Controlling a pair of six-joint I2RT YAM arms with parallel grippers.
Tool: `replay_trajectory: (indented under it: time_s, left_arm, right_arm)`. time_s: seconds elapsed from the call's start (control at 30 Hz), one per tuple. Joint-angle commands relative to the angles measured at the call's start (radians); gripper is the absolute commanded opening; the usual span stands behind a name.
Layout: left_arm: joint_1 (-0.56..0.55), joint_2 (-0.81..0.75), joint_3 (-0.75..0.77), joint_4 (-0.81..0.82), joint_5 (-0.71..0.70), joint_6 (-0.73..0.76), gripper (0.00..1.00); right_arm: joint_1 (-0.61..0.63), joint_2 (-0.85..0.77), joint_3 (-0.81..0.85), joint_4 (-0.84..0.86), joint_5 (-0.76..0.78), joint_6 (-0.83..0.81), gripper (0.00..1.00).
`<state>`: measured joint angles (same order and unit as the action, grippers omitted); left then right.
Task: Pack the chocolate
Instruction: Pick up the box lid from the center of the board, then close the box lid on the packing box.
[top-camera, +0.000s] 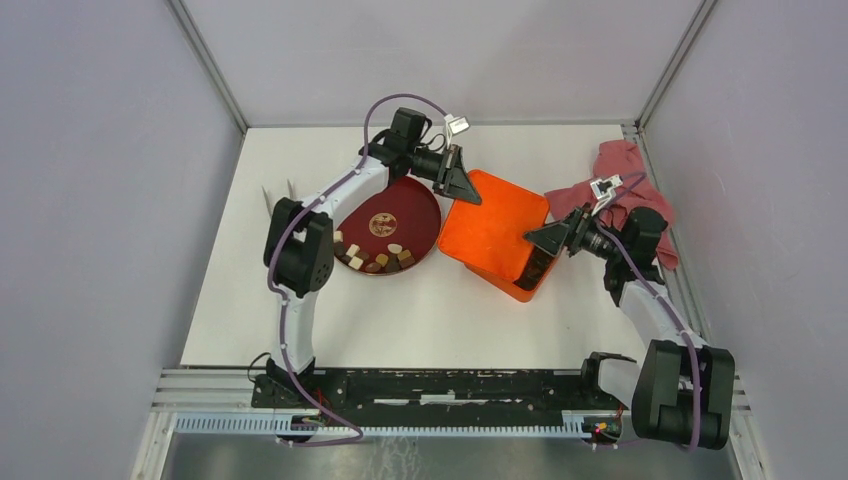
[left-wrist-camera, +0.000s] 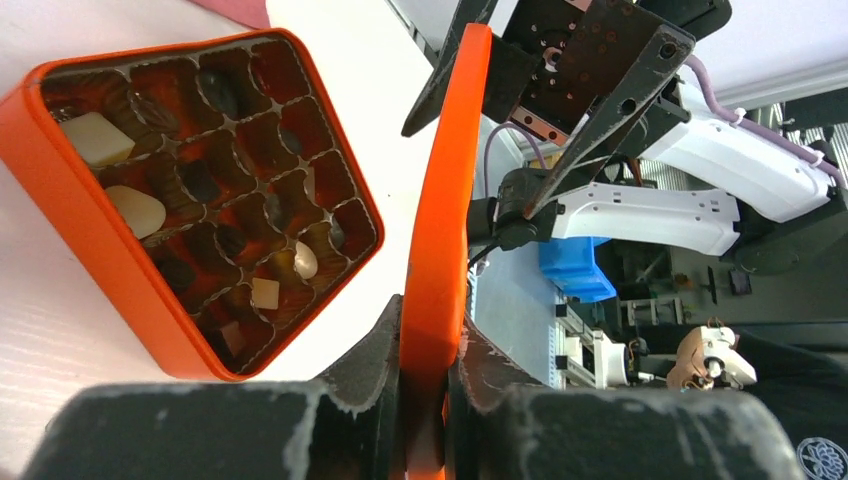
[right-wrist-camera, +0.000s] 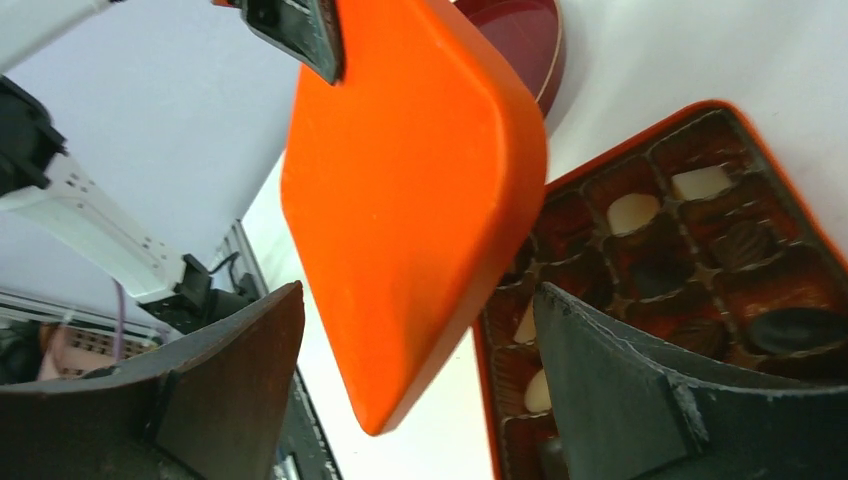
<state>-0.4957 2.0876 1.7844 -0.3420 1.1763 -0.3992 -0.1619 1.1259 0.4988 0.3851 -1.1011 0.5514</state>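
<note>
We see the left gripper (left-wrist-camera: 428, 352) clamped on one edge of the orange lid (left-wrist-camera: 445, 180), holding it tilted above the square orange box (left-wrist-camera: 70, 200). The right gripper (right-wrist-camera: 415, 310) stands with jaws spread wide on either side of the lid's opposite corner, gaps showing. In the box's compartments sit chocolate pieces (left-wrist-camera: 95, 138), dark, tan and cream; others lie on the dark red plate (top-camera: 405, 200) just left of it. All rests on a white table (top-camera: 400, 310), a pink cloth (top-camera: 625, 175) at its far right, within plain pale grey walls (top-camera: 100, 200).
</note>
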Motion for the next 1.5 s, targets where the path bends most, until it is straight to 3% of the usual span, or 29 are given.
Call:
replay_trajectory:
  time_s: [0.0, 0.23, 0.33, 0.43, 0.53, 0.6, 0.73, 0.83, 0.93, 1.03, 1.13, 1.47]
  left_arm:
    - [-0.021, 0.023, 0.042, 0.074, 0.094, -0.013, 0.02]
    - [-0.037, 0.027, -0.009, 0.324, 0.097, -0.203, 0.03]
    - [-0.042, 0.03, -0.029, 0.426, 0.096, -0.281, 0.05]
    - [-0.047, 0.029, -0.042, 0.52, 0.084, -0.345, 0.09]
    - [-0.045, 0.018, -0.056, 0.556, 0.021, -0.363, 0.26]
    - [-0.032, -0.013, -0.088, 0.588, -0.058, -0.364, 0.39]
    - [0.036, -0.139, -0.251, 0.702, -0.299, -0.395, 0.48]
    - [0.076, -0.266, -0.389, 0.678, -0.524, -0.341, 0.51]
    - [0.08, -0.367, -0.467, 0.553, -0.714, -0.224, 0.57]
    - [0.079, -0.41, -0.506, 0.457, -0.77, -0.197, 0.6]
    - [0.072, -0.43, -0.538, 0.381, -0.803, -0.203, 0.63]
    - [-0.005, -0.499, -0.679, 0.437, -0.863, -0.29, 0.63]
  right_arm:
    - [0.032, -0.019, -0.048, 0.254, 0.011, 0.232, 0.88]
    - [0.041, 0.016, -0.091, 0.402, 0.043, 0.402, 0.67]
    - [0.041, 0.031, -0.089, 0.44, 0.039, 0.44, 0.49]
    - [0.041, 0.033, -0.092, 0.468, 0.037, 0.47, 0.18]
    - [0.025, 0.029, -0.104, 0.55, 0.029, 0.542, 0.04]
    - [-0.006, 0.026, -0.109, 0.604, 0.021, 0.602, 0.0]
    - [-0.074, 0.015, -0.116, 0.633, 0.014, 0.692, 0.0]
    - [-0.085, 0.006, -0.122, 0.586, 0.027, 0.695, 0.0]
    - [-0.087, 0.012, -0.11, 0.469, 0.04, 0.624, 0.0]
    - [-0.085, 0.018, -0.104, 0.332, 0.083, 0.547, 0.0]
    - [-0.057, 0.023, -0.148, 0.35, 0.169, 0.582, 0.0]
    - [0.056, 0.077, -0.224, 0.38, 0.351, 0.596, 0.0]
